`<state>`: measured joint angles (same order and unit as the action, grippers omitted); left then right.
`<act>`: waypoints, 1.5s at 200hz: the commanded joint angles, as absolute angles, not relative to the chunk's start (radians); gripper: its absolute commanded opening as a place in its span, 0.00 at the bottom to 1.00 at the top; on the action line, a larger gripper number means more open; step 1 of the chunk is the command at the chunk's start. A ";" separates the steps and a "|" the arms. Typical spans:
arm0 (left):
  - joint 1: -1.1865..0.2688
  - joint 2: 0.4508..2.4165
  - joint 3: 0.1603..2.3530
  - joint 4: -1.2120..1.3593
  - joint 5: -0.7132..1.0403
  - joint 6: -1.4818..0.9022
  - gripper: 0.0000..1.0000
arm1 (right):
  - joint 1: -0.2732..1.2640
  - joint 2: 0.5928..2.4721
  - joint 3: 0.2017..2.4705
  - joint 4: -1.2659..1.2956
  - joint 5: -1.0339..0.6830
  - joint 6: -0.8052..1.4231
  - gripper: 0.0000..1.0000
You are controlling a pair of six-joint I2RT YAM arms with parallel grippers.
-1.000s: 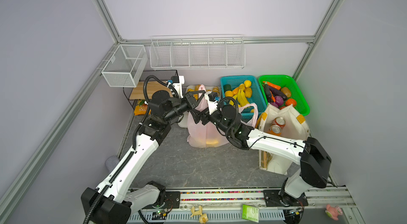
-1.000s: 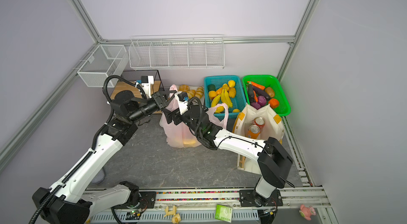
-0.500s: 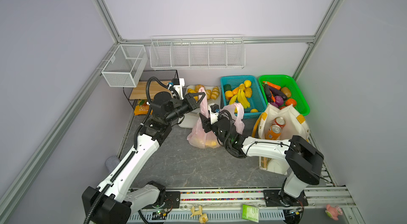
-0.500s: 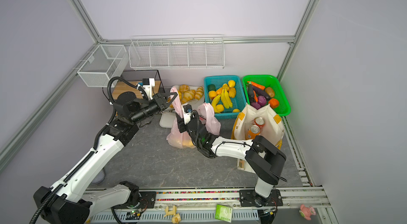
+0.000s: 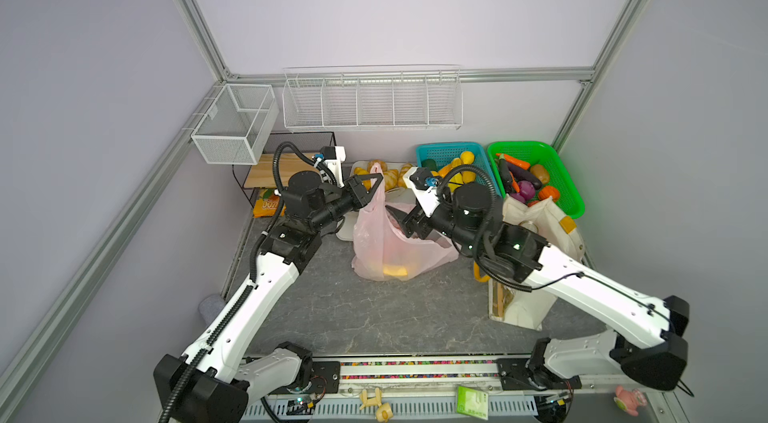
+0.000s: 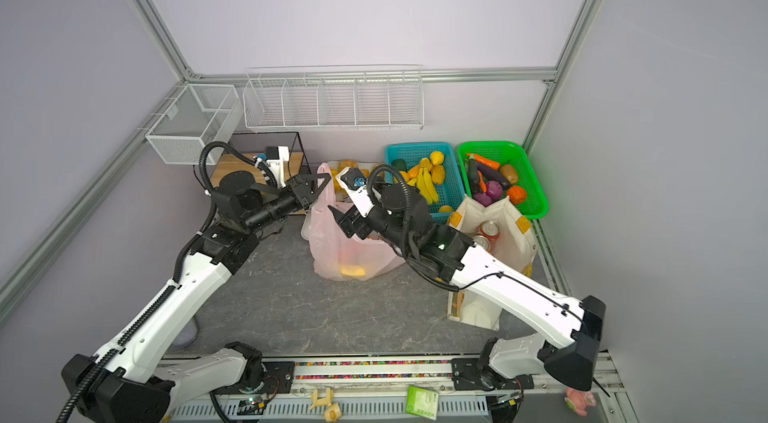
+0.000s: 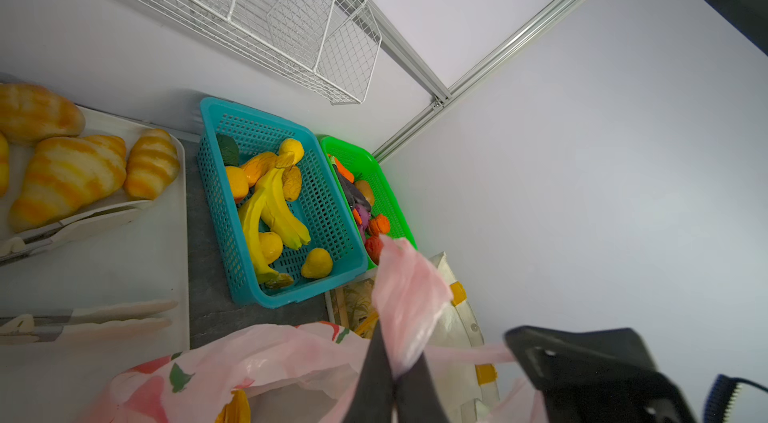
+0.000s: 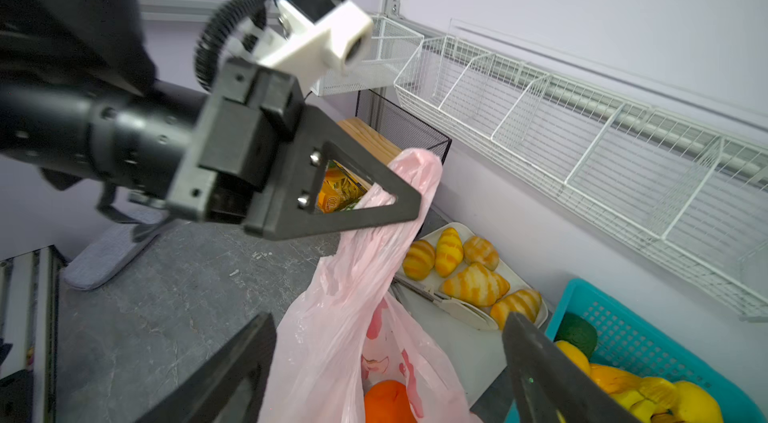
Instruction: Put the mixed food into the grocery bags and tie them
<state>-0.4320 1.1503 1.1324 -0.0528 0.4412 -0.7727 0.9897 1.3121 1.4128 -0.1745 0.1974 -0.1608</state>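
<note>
The pink plastic grocery bag point(image 5: 395, 242) point(image 6: 353, 250) stands mid-table with an orange point(image 8: 386, 400) and something yellow point(image 5: 395, 271) inside. My left gripper point(image 5: 376, 184) point(image 6: 326, 184) point(image 7: 397, 375) point(image 8: 407, 200) is shut on one of its handles and holds it up. The right gripper point(image 5: 405, 221) point(image 8: 386, 342) is open, with its fingers on either side of the bag's upper part and not pinching it. At the right, the cream canvas tote point(image 5: 536, 217) point(image 6: 511, 213) holds an orange soda can point(image 6: 488, 229) and a second can. Bananas point(image 6: 426, 186) point(image 7: 270, 209) and round fruit lie in the teal basket point(image 5: 449, 150).
Right of the teal basket stands a green basket point(image 5: 536, 148) of vegetables. A white tray point(image 5: 353, 169) of croissants point(image 8: 473, 283) lies behind the bag. A black wire rack point(image 5: 305, 136) stands at the back left. White wire baskets point(image 5: 372, 100) hang on the back wall.
The right gripper has drawn back to the right and opened wider. The bag's right side, upright half a second ago, now lies slumped. The left gripper still holds its handle up.
</note>
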 commanded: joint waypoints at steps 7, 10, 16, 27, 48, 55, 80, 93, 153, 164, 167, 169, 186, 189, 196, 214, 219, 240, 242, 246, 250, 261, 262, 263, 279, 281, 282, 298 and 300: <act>-0.416 1.161 1.169 -0.072 0.425 -0.750 0.00 | 0.986 1.223 1.460 -0.442 0.118 -0.271 0.88; -0.415 1.161 1.169 -0.073 0.423 -0.749 0.00 | 0.987 1.210 1.457 -0.448 0.119 -0.271 0.88; -0.415 1.162 1.169 -0.075 0.423 -0.748 0.00 | 0.986 1.184 1.442 -0.457 0.123 -0.271 0.88; -0.413 1.164 1.170 -0.079 0.420 -0.742 0.00 | 0.980 1.125 1.400 -0.461 0.139 -0.266 0.89; -0.412 1.169 1.175 -0.091 0.415 -0.730 0.00 | 0.950 0.994 1.283 -0.451 0.199 -0.214 0.88; -0.413 1.170 1.176 -0.094 0.414 -0.729 0.00 | 0.934 0.953 1.235 -0.440 0.202 -0.193 0.89; -0.410 1.177 1.178 -0.094 0.418 -0.729 0.00 | 0.845 0.858 1.095 -0.420 0.106 -0.100 0.89; -0.410 1.183 1.183 -0.098 0.425 -0.729 0.00 | 0.811 0.846 1.029 -0.385 0.038 -0.056 0.89; -0.410 1.161 1.185 -0.132 0.403 -0.720 0.00 | 0.769 0.948 0.829 -0.011 -0.117 0.015 0.52; -0.410 1.137 1.179 -0.150 0.382 -0.699 0.09 | 0.757 0.964 0.817 0.041 -0.110 0.037 0.42; -0.409 1.128 1.177 -0.156 0.370 -0.689 0.14 | 0.754 0.968 0.814 0.056 -0.102 0.048 0.39; -0.409 1.120 1.175 -0.161 0.364 -0.683 0.18 | 0.753 0.970 0.811 0.066 -0.098 0.055 0.38; -0.411 1.038 1.151 -0.203 0.263 -0.612 0.45 | 0.749 0.987 0.799 0.126 -0.057 0.108 0.30; -0.410 1.020 1.145 -0.205 0.247 -0.594 0.48 | 0.749 0.989 0.796 0.136 -0.050 0.116 0.28; -0.414 0.976 1.127 -0.200 0.217 -0.561 0.52 | 0.750 0.989 0.785 0.162 -0.038 0.131 0.26; -0.467 0.873 1.084 -0.161 0.113 -0.473 0.59 | 0.750 0.995 0.765 0.221 -0.021 0.162 0.20; -0.501 0.856 1.080 -0.155 0.076 -0.436 0.60 | 0.749 0.997 0.762 0.231 -0.021 0.166 0.20; -0.693 0.866 1.134 -0.160 -0.062 -0.264 0.62 | 0.749 1.007 0.738 0.286 -0.022 0.168 0.19; -0.714 0.873 1.143 -0.162 -0.068 -0.252 0.63 | 0.749 1.008 0.735 0.292 -0.022 0.166 0.19; -0.746 0.895 1.165 -0.170 -0.079 -0.228 0.63 | 0.749 1.009 0.729 0.302 -0.022 0.162 0.19; -0.774 0.921 1.193 -0.184 -0.086 -0.208 0.64 | 0.750 1.009 0.723 0.310 -0.022 0.157 0.19; -0.835 1.004 1.284 -0.238 -0.082 -0.175 0.65 | 0.749 1.007 0.700 0.346 -0.023 0.141 0.19; -0.838 1.015 1.293 -0.244 -0.079 -0.174 0.65 | 0.749 1.006 0.698 0.349 -0.023 0.139 0.19; -0.842 1.023 1.302 -0.248 -0.077 -0.174 0.65 | 0.749 1.006 0.696 0.353 -0.022 0.138 0.19; -0.860 1.170 1.463 -0.361 -0.019 -0.195 0.66 | 0.750 1.003 0.660 0.410 -0.014 0.112 0.19; -0.859 1.186 1.482 -0.371 -0.007 -0.200 0.66 | 0.750 1.003 0.657 0.415 -0.010 0.109 0.19; -0.859 1.197 1.491 -0.376 -0.004 -0.200 0.66 | 0.749 1.003 0.656 0.417 -0.007 0.108 0.19; -0.863 1.322 1.627 -0.458 0.074 -0.207 0.67 | 0.750 1.005 0.641 0.432 0.005 0.084 0.19; -0.864 1.336 1.641 -0.466 0.086 -0.206 0.67 | 0.748 1.006 0.639 0.433 0.006 0.082 0.19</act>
<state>-0.8547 1.1793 1.5097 -0.2806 0.0074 -0.2543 0.7540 1.0027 0.6697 0.3286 -0.0212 0.1246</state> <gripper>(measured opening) 0.661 0.187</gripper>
